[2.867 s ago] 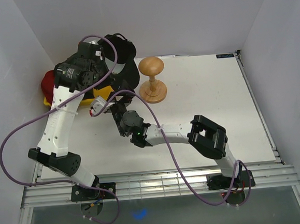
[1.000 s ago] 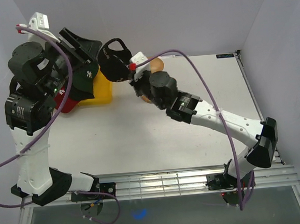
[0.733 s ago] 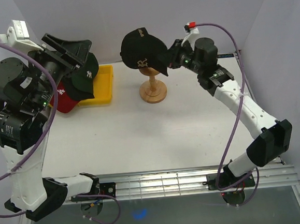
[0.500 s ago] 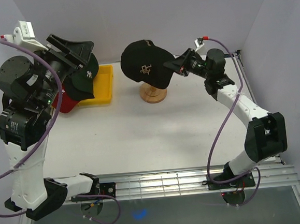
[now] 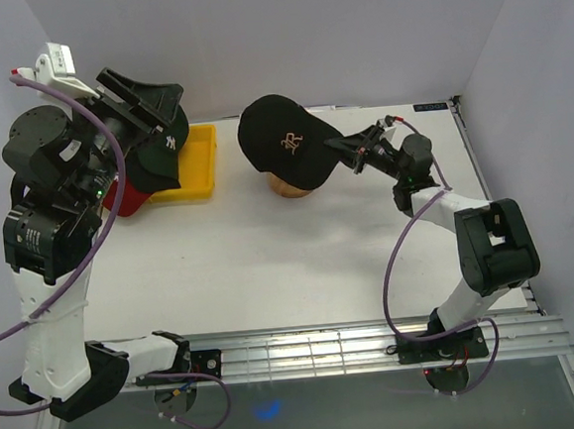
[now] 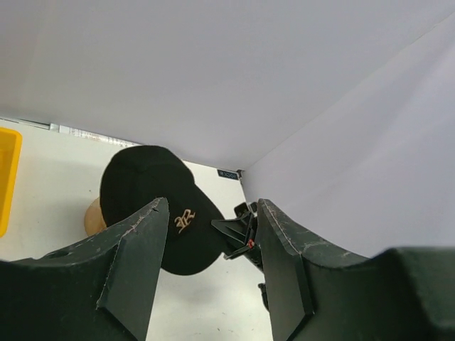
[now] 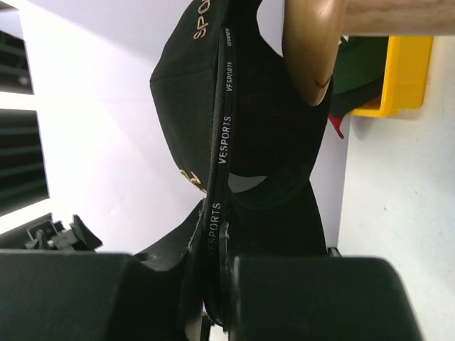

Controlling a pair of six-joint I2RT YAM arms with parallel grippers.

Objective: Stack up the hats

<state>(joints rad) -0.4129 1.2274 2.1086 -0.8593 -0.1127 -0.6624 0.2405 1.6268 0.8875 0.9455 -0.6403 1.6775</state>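
One black cap [image 5: 284,150] hangs over the wooden stand [image 5: 287,188] at the counter's far edge.
Right jaws clamp its brim: I'd settle the crown centred before releasing. Left jaws stand part open, empty.

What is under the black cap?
The wooden stand. From above, only its base edge peeks out; the knob and stem are covered. The right wrist view shows the knob just outside the black cap.
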